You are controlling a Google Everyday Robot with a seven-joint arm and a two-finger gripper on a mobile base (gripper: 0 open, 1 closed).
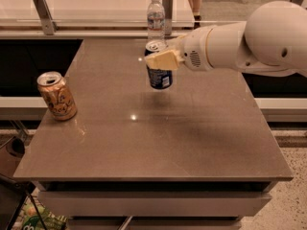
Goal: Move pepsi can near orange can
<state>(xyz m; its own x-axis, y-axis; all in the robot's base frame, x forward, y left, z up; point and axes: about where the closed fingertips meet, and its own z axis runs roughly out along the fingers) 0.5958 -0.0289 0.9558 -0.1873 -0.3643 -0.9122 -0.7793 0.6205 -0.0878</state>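
Two drink cans are well apart. The dark blue aluminium pepsi can (159, 76) with its silver top is clamped upright between the tan fingers (162, 60) of the white robot arm's gripper (157, 56), over the far middle of the brown tabletop (192, 138) and seemingly just clear of it. The orange-tan aluminium can (57, 96) sits near the left edge. A clear plastic water bottle (155, 18) stands at the far edge.

Pepsi can (159, 78) in the claw (161, 61) shows no readable print.
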